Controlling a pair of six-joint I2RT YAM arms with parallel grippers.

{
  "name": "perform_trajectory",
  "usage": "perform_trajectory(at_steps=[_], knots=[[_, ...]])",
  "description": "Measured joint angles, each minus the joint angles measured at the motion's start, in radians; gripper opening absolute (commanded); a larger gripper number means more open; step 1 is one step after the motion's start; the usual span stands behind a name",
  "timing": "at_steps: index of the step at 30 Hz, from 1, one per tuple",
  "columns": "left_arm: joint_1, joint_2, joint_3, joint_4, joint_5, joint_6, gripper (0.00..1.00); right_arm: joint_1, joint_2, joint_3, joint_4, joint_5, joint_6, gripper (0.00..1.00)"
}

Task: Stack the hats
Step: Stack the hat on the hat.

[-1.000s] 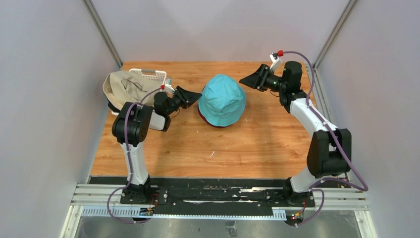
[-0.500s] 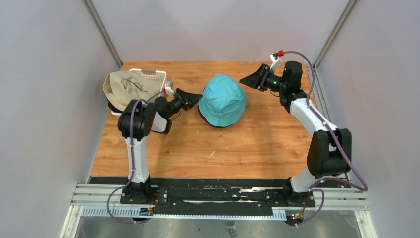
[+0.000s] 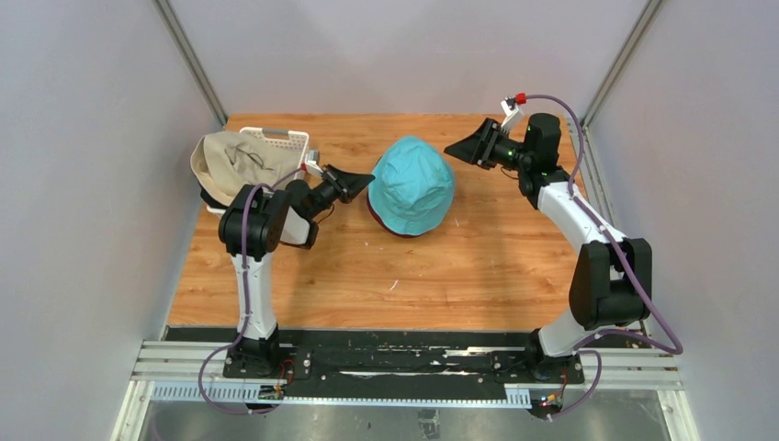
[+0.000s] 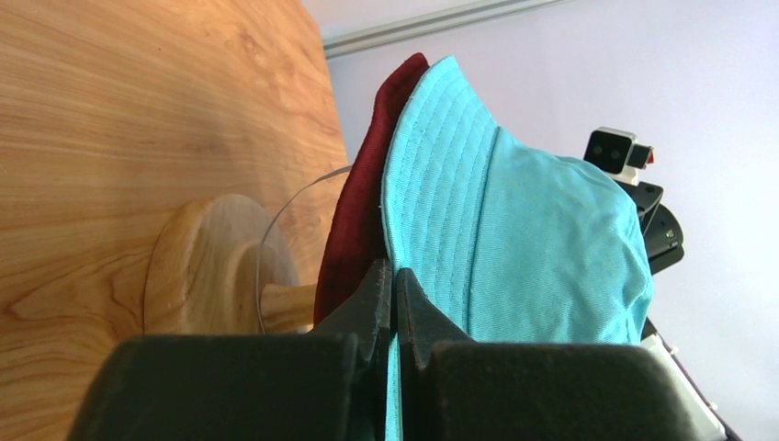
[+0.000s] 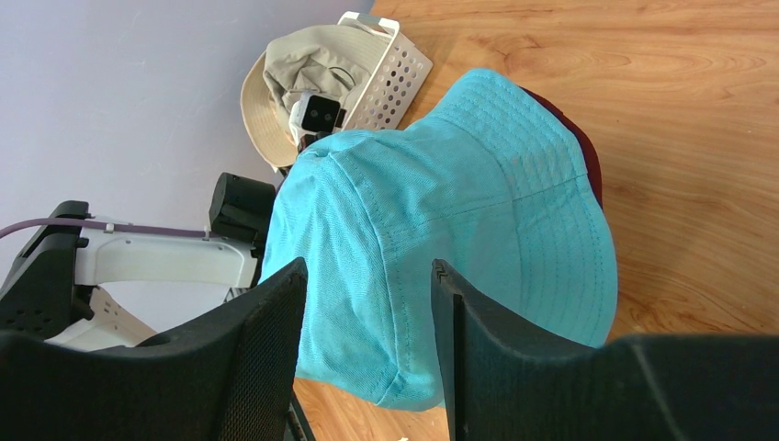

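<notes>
Now the left gripper (image 4: 392,277) has snapped shut, pinching the thin brim edge of the teal hat (image 3: 413,184) on its left side. That hat sits over the maroon hat (image 4: 363,211) on the wooden stand (image 4: 207,266), in the middle of the table (image 3: 478,266). The right gripper (image 3: 452,148) hangs by the far right brim, jaws apart, not touching. A beige hat (image 3: 230,158) droops over the basket (image 3: 287,140) in the far left corner. Wood shows from the hats to the near edge.

I get bright, even, diffuse light from overhead. Shadows are faint, darkest under the teal hat (image 3: 412,184) at 6 o'clock. In both wrist views my near black fingers (image 4: 367,308) look softly blurred.
</notes>
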Motion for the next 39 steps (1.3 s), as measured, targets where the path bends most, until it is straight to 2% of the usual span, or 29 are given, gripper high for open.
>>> perform_trajectory(at_steps=[18, 29, 36, 39], knots=[[0.013, 0.071, 0.020, 0.021, -0.009, -0.020, 0.00, -0.001, 0.000, 0.000, 0.011, -0.009, 0.010, 0.52], [0.013, 0.078, 0.039, 0.011, -0.012, -0.012, 0.00, 0.002, 0.000, -0.024, 0.114, -0.063, 0.081, 0.52], [0.013, 0.078, 0.047, -0.003, -0.011, -0.011, 0.00, 0.051, 0.008, -0.019, 0.192, -0.102, 0.142, 0.51], [0.013, 0.078, 0.047, -0.003, -0.011, -0.011, 0.00, 0.065, 0.012, -0.013, 0.172, -0.101, 0.127, 0.51]])
